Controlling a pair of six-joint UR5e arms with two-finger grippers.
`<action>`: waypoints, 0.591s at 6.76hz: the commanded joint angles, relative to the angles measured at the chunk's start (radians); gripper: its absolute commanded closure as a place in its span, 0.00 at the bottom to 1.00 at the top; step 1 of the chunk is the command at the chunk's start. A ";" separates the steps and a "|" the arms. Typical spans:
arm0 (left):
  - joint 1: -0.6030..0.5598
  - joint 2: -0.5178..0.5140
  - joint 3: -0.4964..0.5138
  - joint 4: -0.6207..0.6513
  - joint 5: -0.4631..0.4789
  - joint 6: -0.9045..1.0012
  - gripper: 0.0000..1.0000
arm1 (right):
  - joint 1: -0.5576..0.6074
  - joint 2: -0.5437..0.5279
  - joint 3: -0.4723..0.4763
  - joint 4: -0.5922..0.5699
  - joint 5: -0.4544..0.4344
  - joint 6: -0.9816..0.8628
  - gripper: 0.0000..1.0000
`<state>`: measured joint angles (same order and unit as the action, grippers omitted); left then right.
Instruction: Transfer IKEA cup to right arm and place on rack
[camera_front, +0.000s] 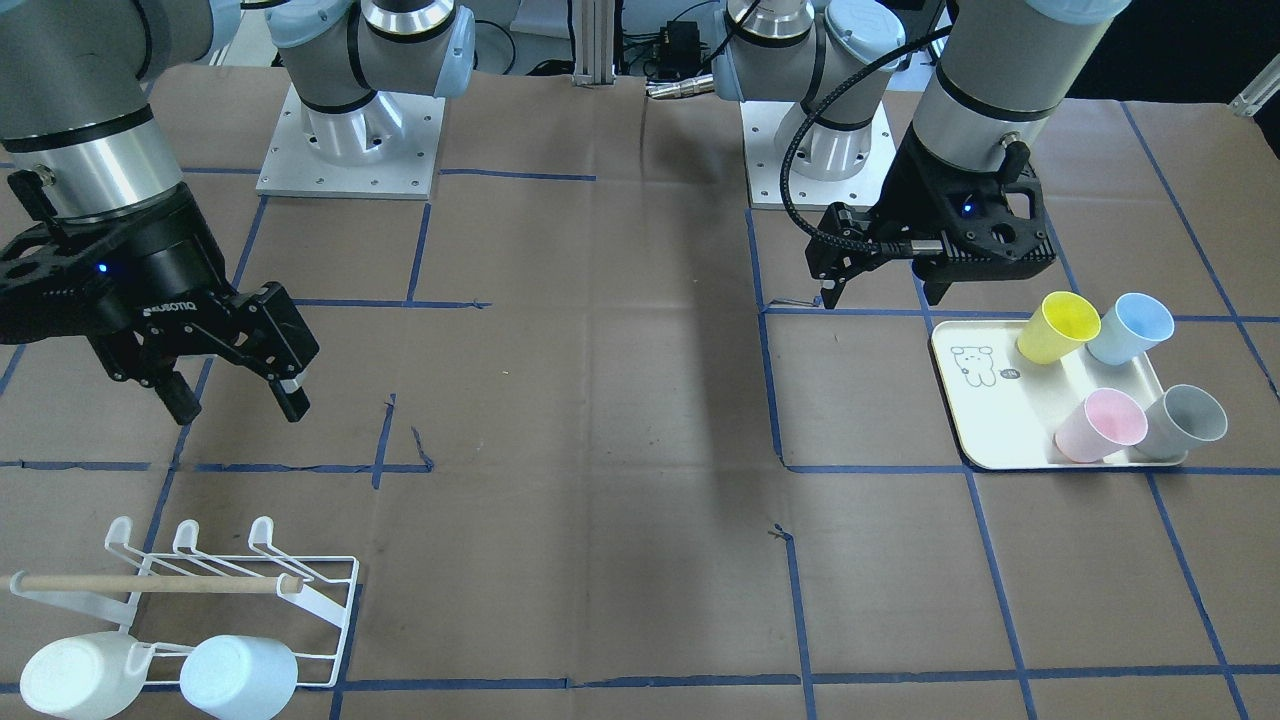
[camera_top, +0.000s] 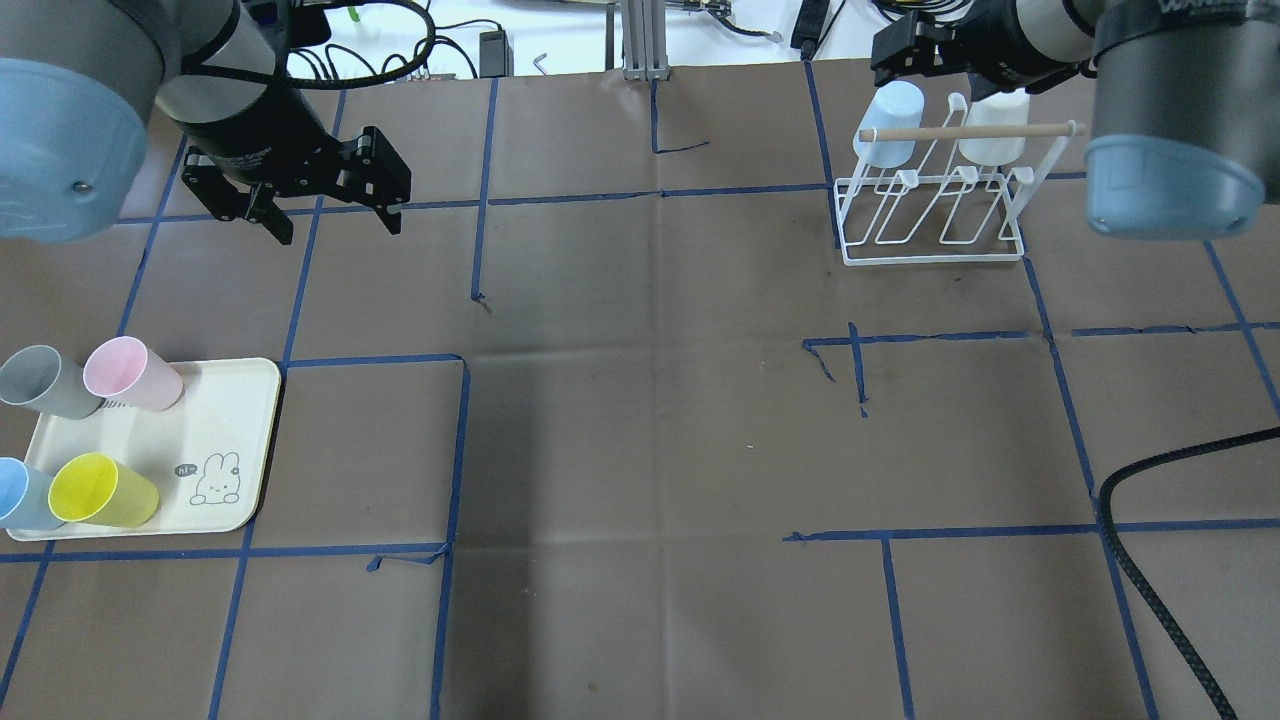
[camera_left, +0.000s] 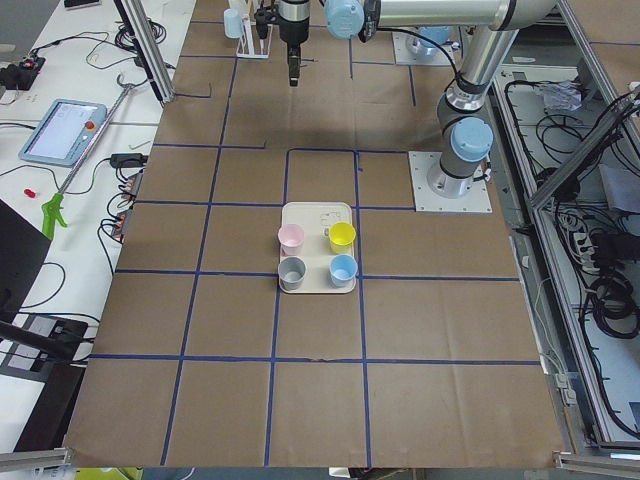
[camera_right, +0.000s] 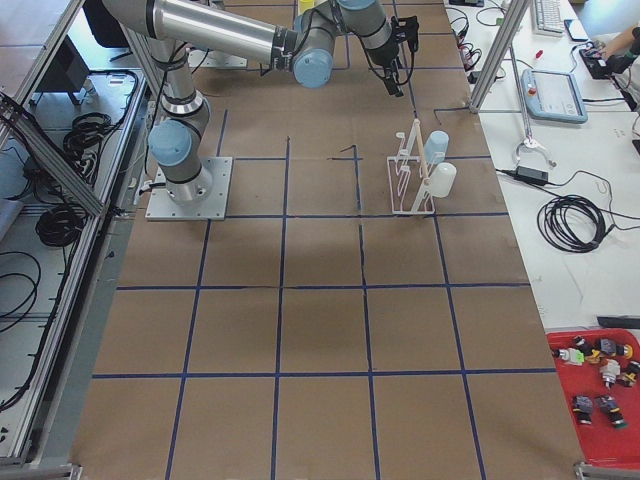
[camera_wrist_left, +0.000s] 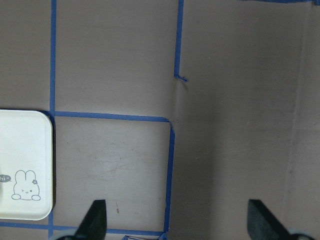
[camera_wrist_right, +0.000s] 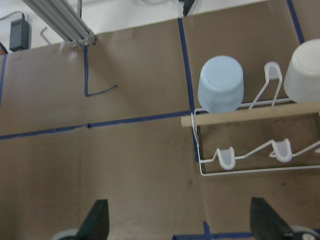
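Four cups lie on a cream tray: yellow, blue, pink and grey. My left gripper hovers just behind the tray, open and empty; in the left wrist view its fingertips stand wide apart over bare paper beside the tray's corner. The white wire rack with a wooden dowel holds a white cup and a pale blue cup. My right gripper, marked ROBOTIQ, hangs open and empty above the table near the rack.
Brown paper with blue tape lines covers the table. Both arm bases stand on metal plates at the robot's side. A black cable lies at the table's right. An aluminium post stands beyond the rack.
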<state>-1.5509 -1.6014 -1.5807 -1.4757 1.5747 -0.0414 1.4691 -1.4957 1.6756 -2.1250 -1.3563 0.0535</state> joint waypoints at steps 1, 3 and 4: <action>0.000 0.000 -0.001 0.000 -0.001 0.000 0.00 | 0.026 -0.002 -0.104 0.252 -0.012 0.000 0.00; 0.000 0.000 0.001 0.000 -0.001 -0.002 0.00 | 0.155 0.006 -0.111 0.287 -0.227 0.012 0.00; 0.000 0.000 0.001 0.000 -0.001 -0.002 0.00 | 0.184 0.002 -0.108 0.330 -0.222 0.012 0.00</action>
<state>-1.5508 -1.6015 -1.5802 -1.4757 1.5739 -0.0428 1.6068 -1.4915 1.5662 -1.8348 -1.5450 0.0647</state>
